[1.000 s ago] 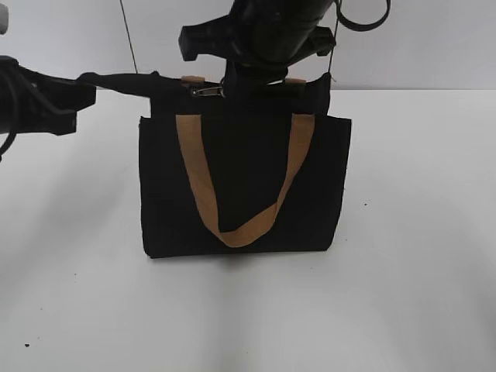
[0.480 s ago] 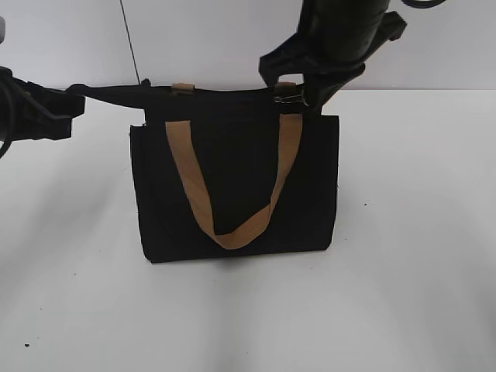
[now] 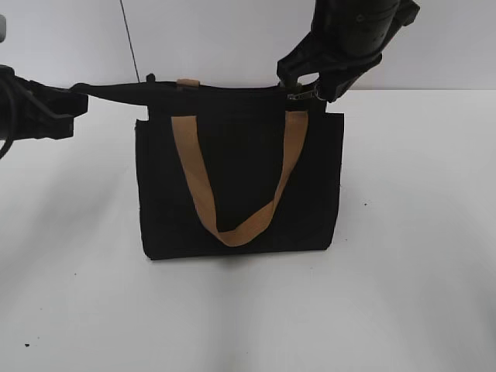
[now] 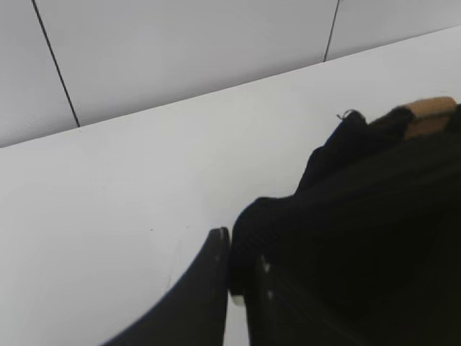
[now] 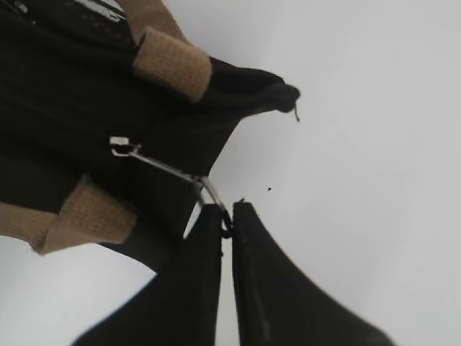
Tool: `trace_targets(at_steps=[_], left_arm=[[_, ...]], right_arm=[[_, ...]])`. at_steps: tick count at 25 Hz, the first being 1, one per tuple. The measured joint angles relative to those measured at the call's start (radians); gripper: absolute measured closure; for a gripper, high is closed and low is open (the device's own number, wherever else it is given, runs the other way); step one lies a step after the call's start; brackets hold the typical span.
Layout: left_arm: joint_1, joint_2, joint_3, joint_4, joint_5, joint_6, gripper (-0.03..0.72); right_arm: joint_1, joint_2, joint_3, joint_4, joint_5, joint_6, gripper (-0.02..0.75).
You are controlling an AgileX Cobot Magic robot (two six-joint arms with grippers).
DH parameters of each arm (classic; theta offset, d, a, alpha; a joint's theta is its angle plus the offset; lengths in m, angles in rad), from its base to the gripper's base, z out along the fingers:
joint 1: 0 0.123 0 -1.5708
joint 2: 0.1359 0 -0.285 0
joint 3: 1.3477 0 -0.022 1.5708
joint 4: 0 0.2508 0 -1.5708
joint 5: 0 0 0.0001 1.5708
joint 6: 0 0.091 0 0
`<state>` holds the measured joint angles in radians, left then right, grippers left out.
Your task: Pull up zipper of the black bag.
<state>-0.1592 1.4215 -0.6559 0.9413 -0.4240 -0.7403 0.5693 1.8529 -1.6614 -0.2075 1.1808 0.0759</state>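
Black bag [image 3: 240, 186] upright on white counter [image 3: 403, 294], tan strap handle [image 3: 232, 225] hanging down front in V. Your right gripper [image 5: 227, 216] at bag's top right corner, jaws pinched closed on zipper [image 5: 166, 169] pull tab, tab drawn taut away from slider. Your left gripper [image 4: 238, 270] at top left corner, jaws clamped on bunched black fabric, top edge stretched level between both arms. Second tan strap end [image 3: 187, 82] showing along top edge.
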Motion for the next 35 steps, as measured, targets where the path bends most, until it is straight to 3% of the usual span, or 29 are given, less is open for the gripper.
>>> trace_targets(at_steps=[3, 8, 11, 15, 18, 21, 24, 28, 32, 35], left_arm=[[0.001, 0.000, 0.001, -0.005, 0.023, -0.023, 0.575], [-0.009, 0.000, 0.019, -0.013, 0.131, -0.102, 0.198], [-0.068, 0.000, 0.020, -0.031, 0.348, -0.112, 0.127], [-0.179, 0.000, 0.020, -0.148, 0.607, -0.115, 0.111], [-0.274, -0.002, 0.020, -0.264, 0.722, -0.068, 0.145], [-0.377, -0.018, 0.000, -0.440, 0.843, 0.084, 0.215], [-0.455, -0.036, -0.079, -0.658, 1.036, 0.336, 0.284], [-0.497, -0.065, -0.195, -0.899, 1.368, 0.586, 0.312], [-0.498, -0.134, -0.241, -0.993, 1.572, 0.636, 0.290], [-0.498, -0.243, -0.238, -1.009, 1.615, 0.644, 0.246]], right_arm=[[-0.004, -0.001, 0.000, 0.033, 0.025, -0.024, 0.594], [-0.008, -0.004, 0.000, 0.162, 0.016, -0.104, 0.269], [-0.008, -0.027, 0.000, 0.187, -0.015, -0.114, 0.202], [-0.008, -0.088, 0.000, 0.190, -0.035, -0.133, 0.184], [-0.008, -0.136, 0.000, 0.192, -0.031, -0.140, 0.181], [-0.008, -0.186, 0.000, 0.195, 0.001, -0.142, 0.181], [-0.008, -0.247, 0.001, 0.207, 0.030, -0.143, 0.181], [-0.006, -0.374, 0.047, 0.239, 0.032, -0.146, 0.181], [-0.006, -0.586, 0.231, 0.262, 0.032, -0.151, 0.181], [-0.006, -0.776, 0.428, 0.263, 0.033, -0.151, 0.181]])
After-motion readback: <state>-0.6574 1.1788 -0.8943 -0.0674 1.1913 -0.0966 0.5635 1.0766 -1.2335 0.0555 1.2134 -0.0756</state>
